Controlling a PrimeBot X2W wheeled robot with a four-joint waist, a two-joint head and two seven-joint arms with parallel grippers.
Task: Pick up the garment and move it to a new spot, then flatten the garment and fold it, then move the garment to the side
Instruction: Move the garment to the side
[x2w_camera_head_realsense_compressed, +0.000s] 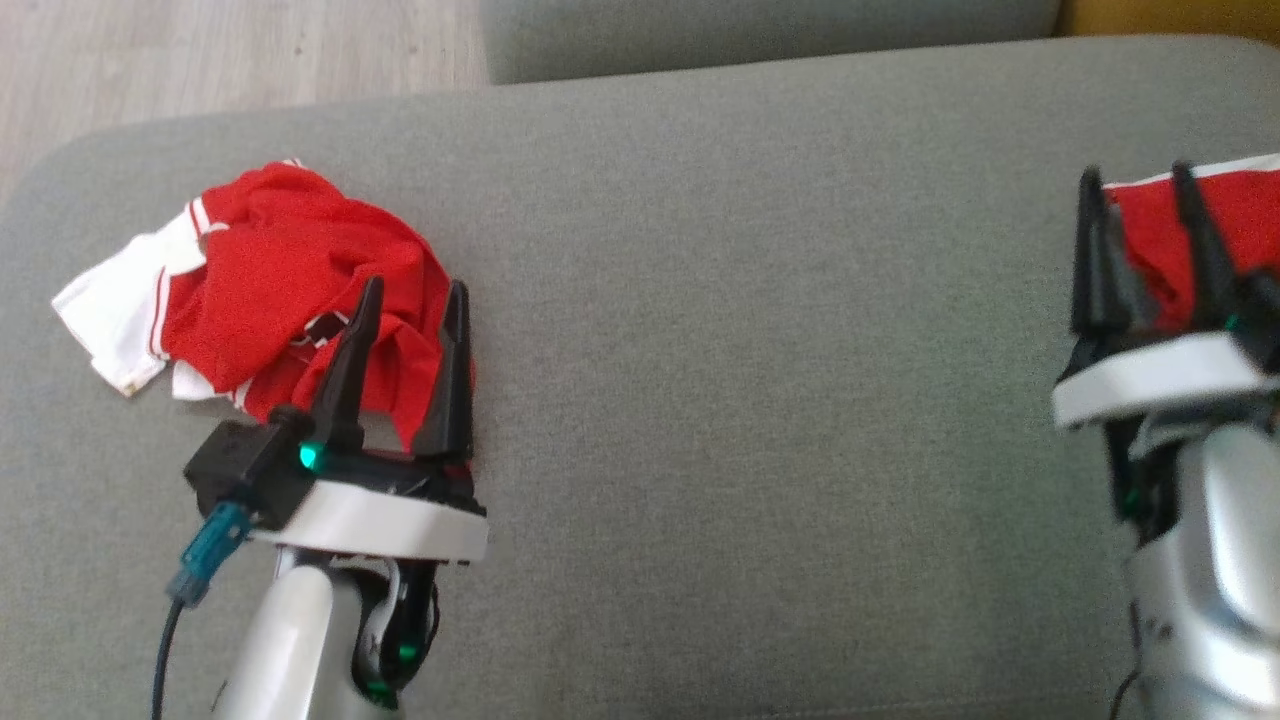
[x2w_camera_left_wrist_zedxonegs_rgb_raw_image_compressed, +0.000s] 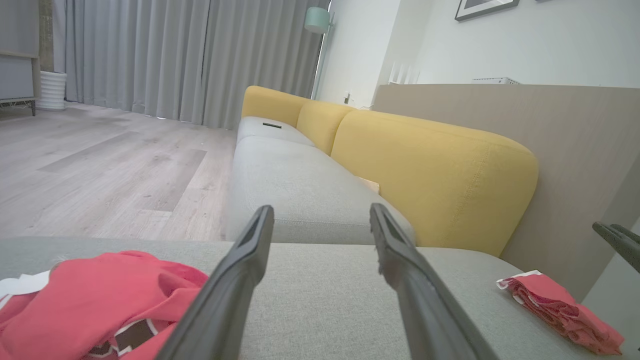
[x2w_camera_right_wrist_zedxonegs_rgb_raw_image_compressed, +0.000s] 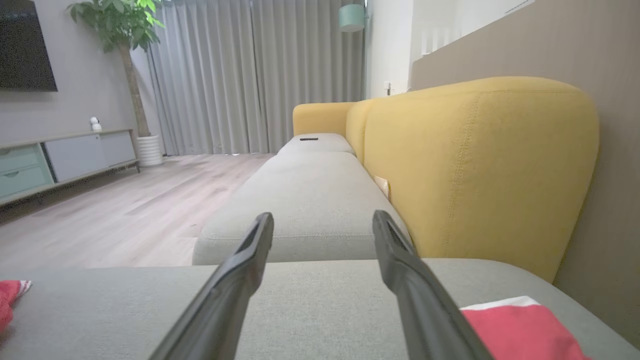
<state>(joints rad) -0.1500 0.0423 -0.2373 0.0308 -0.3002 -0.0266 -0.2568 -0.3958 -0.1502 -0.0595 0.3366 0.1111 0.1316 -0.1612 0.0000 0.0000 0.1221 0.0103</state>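
Fingers (x2w_camera_head_realsense_compressed: 345, 370) of the left gripper (x2w_camera_head_realsense_compressed: 416, 288) stand spread and empty at the near right edge of the crumpled red-and-white garment (x2w_camera_head_realsense_compressed: 240, 270). The garment is heaped on the grey sofa seat (x2w_camera_head_realsense_compressed: 750, 350), mostly beyond and to the left of the fingertips; whether they touch the cloth I cannot tell. The right gripper (x2w_camera_head_realsense_compressed: 1137, 175) is well apart, also spread and holding nothing. A second red garment (x2w_camera_head_realsense_compressed: 1240, 210) lies just beyond its fingers and to their right.
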